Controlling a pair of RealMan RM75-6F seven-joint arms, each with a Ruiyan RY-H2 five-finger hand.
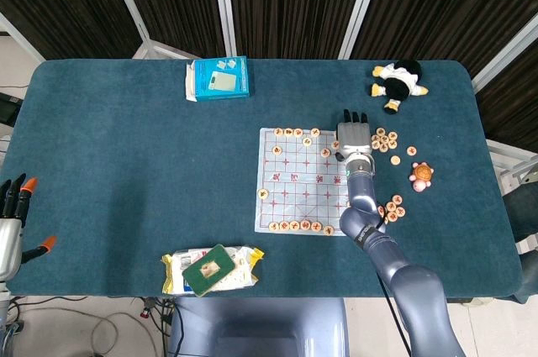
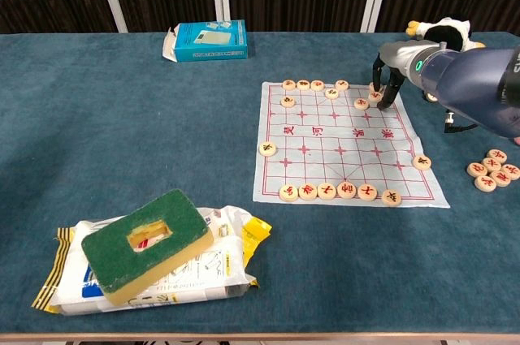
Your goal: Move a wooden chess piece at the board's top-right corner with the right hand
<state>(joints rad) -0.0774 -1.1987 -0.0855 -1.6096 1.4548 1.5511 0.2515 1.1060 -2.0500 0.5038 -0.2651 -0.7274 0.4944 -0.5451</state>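
Observation:
The paper chess board (image 2: 341, 146) lies right of the table's middle, with round wooden pieces along its far and near rows. My right hand (image 2: 384, 77) stands fingers-down over the board's top-right corner. Its thumb and a finger stand open at the wooden chess piece (image 2: 374, 96) that sits on the board there. From above, the right hand (image 1: 353, 134) covers that corner and hides most of the piece. My left hand (image 1: 10, 206) hangs off the table's left edge with its fingers apart and nothing in it.
Loose wooden pieces (image 1: 385, 140) lie just right of the hand, with more near the forearm (image 2: 491, 170). A plush penguin (image 1: 397, 80) and a small turtle toy (image 1: 421, 175) sit to the right. A blue box (image 2: 207, 40) is at the back. A green sponge (image 2: 146, 243) rests on a packet at the front left.

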